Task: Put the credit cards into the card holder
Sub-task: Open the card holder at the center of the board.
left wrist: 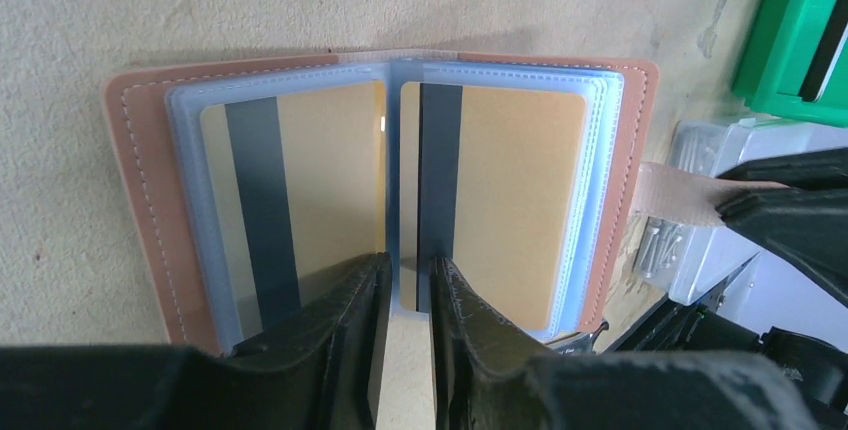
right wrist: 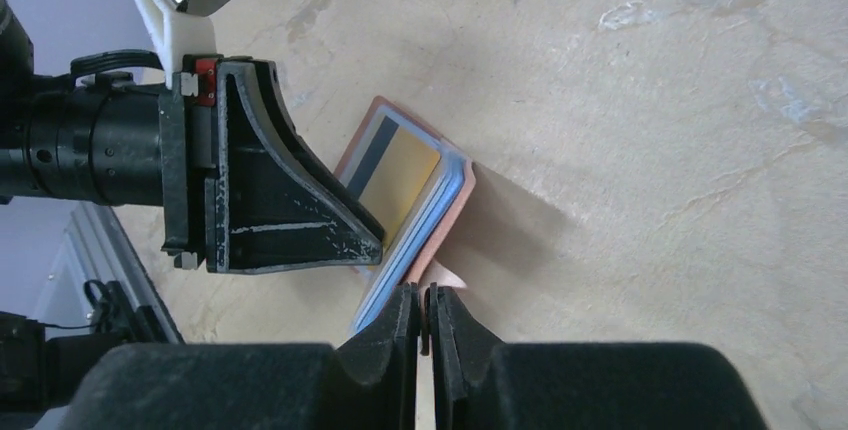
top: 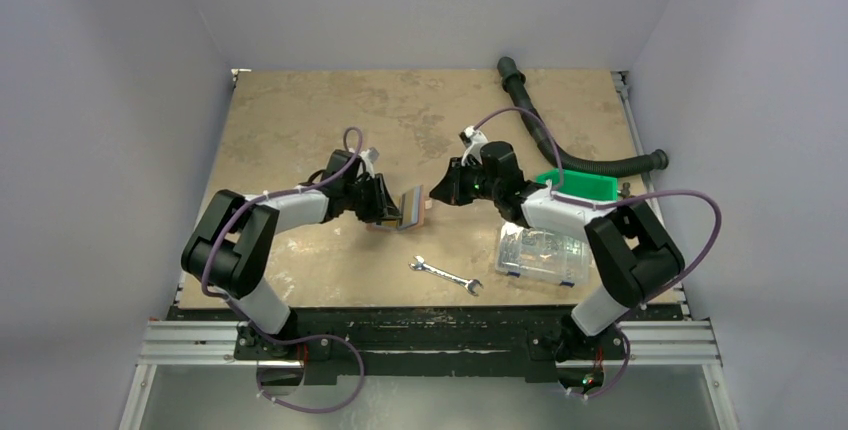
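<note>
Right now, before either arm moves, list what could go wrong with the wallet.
1. The right gripper seems to hold only the thin strap; if it slips, the half-raised card holder could flop shut.
2. The left gripper sits at the spine between two gold cards; withdrawing could drag a sleeve or card out.

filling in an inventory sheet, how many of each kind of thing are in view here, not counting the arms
card holder: 1
credit cards showing in its sleeves: 2
wrench: 1
clear compartment box: 1
green bin: 1
black hose: 1
total: 7
</note>
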`<state>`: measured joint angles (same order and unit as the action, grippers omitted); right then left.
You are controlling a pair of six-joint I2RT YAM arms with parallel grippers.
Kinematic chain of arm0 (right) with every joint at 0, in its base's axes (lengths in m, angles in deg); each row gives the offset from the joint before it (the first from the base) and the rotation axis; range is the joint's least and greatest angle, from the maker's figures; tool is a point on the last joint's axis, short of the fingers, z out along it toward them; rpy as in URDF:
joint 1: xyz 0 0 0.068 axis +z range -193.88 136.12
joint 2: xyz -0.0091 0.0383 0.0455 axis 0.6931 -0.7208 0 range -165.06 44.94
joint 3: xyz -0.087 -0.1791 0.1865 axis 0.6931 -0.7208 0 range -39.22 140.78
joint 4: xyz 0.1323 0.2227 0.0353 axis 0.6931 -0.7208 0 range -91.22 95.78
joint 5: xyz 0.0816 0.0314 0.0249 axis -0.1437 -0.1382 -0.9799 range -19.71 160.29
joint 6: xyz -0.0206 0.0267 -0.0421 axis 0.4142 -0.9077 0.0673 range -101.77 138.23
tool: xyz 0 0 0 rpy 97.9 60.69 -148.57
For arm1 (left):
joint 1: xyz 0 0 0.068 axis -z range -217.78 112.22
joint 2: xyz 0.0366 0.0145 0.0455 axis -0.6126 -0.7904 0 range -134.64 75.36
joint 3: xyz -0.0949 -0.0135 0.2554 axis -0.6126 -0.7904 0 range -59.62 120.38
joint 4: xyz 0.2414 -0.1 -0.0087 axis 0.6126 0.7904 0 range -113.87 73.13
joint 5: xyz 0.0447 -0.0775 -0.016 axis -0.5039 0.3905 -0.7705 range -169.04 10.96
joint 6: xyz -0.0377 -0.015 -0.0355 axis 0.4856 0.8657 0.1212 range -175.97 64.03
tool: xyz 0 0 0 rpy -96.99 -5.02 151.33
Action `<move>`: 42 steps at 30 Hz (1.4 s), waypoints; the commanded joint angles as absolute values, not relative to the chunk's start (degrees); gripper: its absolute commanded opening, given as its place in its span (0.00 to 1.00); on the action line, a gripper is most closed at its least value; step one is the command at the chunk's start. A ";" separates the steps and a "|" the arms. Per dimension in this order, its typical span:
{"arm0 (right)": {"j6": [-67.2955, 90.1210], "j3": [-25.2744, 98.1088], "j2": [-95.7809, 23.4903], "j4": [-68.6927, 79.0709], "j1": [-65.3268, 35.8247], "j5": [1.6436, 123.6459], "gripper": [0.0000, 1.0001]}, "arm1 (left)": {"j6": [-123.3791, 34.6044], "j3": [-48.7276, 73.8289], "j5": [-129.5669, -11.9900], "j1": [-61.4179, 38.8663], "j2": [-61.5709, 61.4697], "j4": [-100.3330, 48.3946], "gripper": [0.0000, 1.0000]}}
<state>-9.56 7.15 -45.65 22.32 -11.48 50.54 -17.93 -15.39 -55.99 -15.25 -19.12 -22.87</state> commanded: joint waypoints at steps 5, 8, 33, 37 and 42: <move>-20.15 5.22 -52.40 38.18 -12.10 36.37 0.33 | -16.80 -19.85 -60.11 -15.10 -19.28 -25.15 0.23; -23.45 4.00 -54.73 43.38 -12.07 34.04 0.40 | -16.77 -20.68 -60.03 -15.10 -19.30 -25.67 0.21; -21.73 -2.05 -54.44 39.93 -12.14 38.76 0.62 | -17.56 -21.27 -59.72 -15.10 -19.89 -25.71 0.16; -25.29 -2.90 -57.86 46.89 -12.15 36.63 0.50 | -17.82 -21.21 -59.69 -15.16 -19.83 -25.45 0.15; -32.69 -5.00 -61.65 59.98 -12.25 34.34 0.36 | -17.77 -21.47 -59.86 -15.10 -19.57 -25.28 0.14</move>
